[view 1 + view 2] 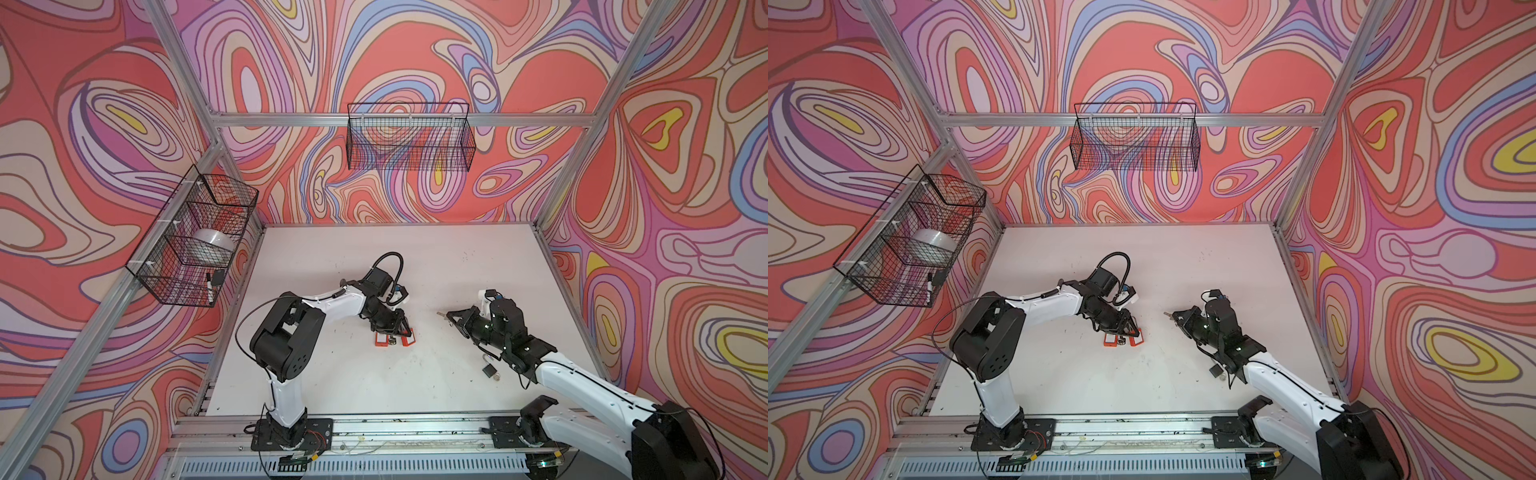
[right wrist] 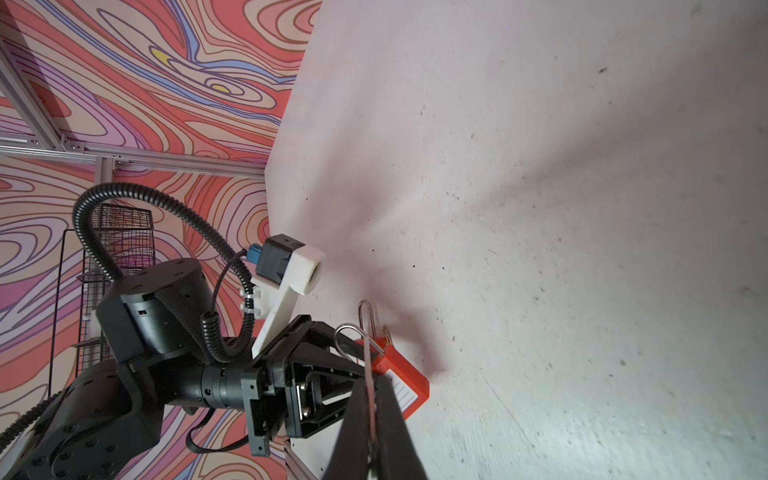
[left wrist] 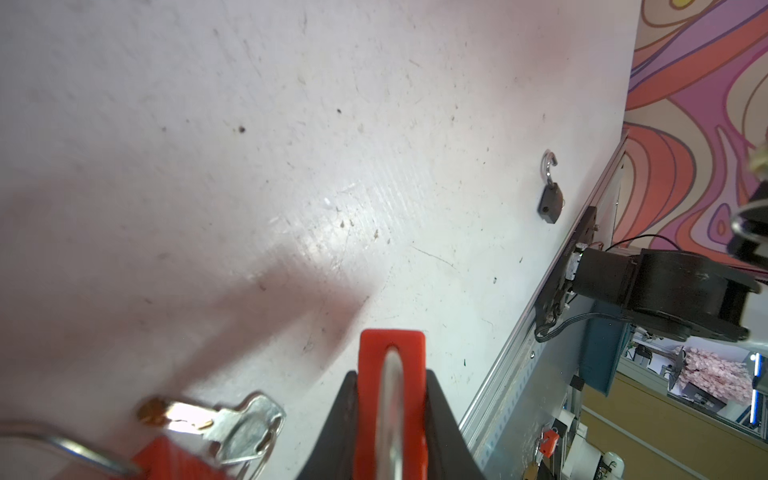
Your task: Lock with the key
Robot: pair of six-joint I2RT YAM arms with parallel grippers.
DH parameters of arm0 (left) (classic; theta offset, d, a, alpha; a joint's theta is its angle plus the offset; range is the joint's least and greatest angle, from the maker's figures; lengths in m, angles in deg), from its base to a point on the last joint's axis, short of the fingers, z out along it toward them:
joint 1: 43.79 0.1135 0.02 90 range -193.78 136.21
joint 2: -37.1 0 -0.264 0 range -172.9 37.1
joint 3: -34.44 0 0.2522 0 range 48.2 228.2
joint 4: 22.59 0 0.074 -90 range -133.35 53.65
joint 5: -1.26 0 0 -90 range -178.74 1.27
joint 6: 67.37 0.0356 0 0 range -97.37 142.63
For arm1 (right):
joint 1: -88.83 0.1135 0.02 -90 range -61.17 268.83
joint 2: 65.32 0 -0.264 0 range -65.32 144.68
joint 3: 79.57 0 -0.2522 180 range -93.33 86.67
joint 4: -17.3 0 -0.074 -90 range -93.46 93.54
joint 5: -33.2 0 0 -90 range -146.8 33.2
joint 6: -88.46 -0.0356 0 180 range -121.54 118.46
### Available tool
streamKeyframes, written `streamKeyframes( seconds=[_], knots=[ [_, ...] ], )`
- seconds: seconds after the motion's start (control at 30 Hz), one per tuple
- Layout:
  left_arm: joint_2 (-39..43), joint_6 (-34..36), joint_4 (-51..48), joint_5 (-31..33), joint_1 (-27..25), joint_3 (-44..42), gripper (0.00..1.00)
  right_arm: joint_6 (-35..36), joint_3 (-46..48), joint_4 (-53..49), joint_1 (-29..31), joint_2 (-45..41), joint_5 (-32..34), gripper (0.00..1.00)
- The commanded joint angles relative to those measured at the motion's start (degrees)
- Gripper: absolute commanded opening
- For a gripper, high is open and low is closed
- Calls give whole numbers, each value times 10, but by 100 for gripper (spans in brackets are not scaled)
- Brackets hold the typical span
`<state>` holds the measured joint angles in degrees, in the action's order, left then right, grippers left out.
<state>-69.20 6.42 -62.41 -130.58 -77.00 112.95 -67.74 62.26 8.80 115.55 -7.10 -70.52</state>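
Lying closest to the near edge, right of the middle, a black padlock (image 1: 490, 368) rests flat on the white surface (image 1: 332, 382) with its shackle swung open, just beside the right arm.

Farther in, about the middle of the surface, sit two red locks side by side. The left hand (image 1: 400, 328) has its fingers (image 3: 436, 399) closed on the red padlock (image 3: 370, 345), one finger on each flat side and the steel shackle running between them. The lock is held low, and I cannot tell whether it touches the surface. Just beside it lies a second red padlock (image 1: 380, 340) with a loose key (image 3: 245, 428) at its shackle end.

A little farther back and to the right, apart from the red locks, the right hand (image 1: 451, 318) is fully closed on the key (image 1: 441, 314). The thin blade pokes out past the fingertips toward the left hand.

Beyond the surface, a wire basket (image 1: 195, 232) on the left frame holds a white bowl (image 1: 212, 245) and a marker (image 1: 210, 286). Another wire basket (image 1: 409, 137) hangs on the far wall.
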Motion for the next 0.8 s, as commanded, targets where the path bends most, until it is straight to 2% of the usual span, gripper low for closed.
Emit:
streamKeyframes(
  seconds=[0.0, 0.27, 0.53, 0.77],
  knots=[
    [-13, 26, -31, 17, -1, 17, 0, -5, -1, 1, 3, 9, 5, 0],
    [-38, 31, -37, 28, -2, 34, 1, -1, -8, 4, 4, 23, -2, 0],
    [-37, 36, -49, 39, -2, 36, 32, 0, -9, 6, 4, 23, -2, 0],
    [-35, 33, -51, 51, -2, 46, 41, -1, -9, 9, 4, 26, -6, 0]
  ],
)
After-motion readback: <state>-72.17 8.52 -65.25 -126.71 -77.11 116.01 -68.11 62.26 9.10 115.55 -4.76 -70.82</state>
